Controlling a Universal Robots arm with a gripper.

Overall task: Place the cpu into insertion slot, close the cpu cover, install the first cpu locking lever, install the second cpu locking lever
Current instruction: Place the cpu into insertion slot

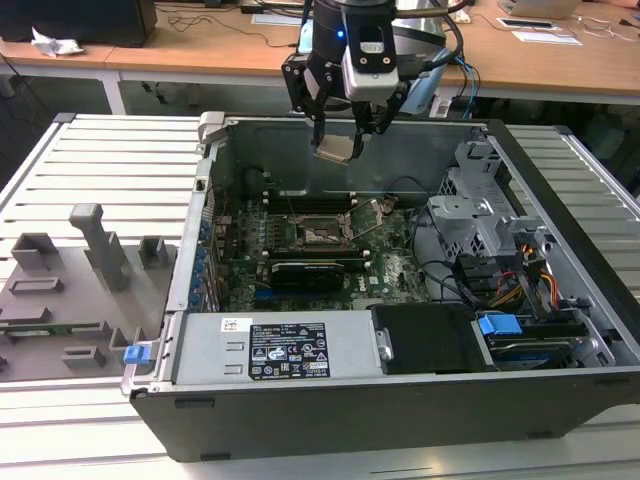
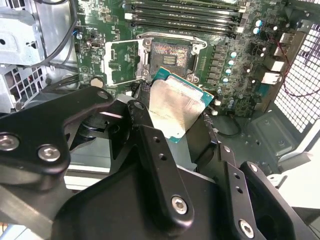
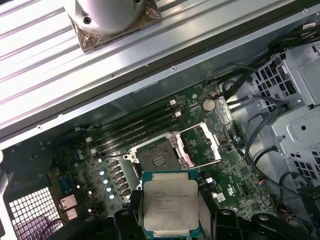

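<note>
In the exterior view, the gripper hangs over the open computer case. Its jaws are closed on the edges of the cpu, which is tilted and held clear of the motherboard. The insertion slot lies at six o'clock from the chip, well apart. In the second wrist view, the silvery chip sits pinched between the black fingers. The bare slot is beyond it, and the cpu cover is swung open just beside the slot. In the first wrist view, the chip shows its flat top, and the uncovered socket lies just past it.
</note>
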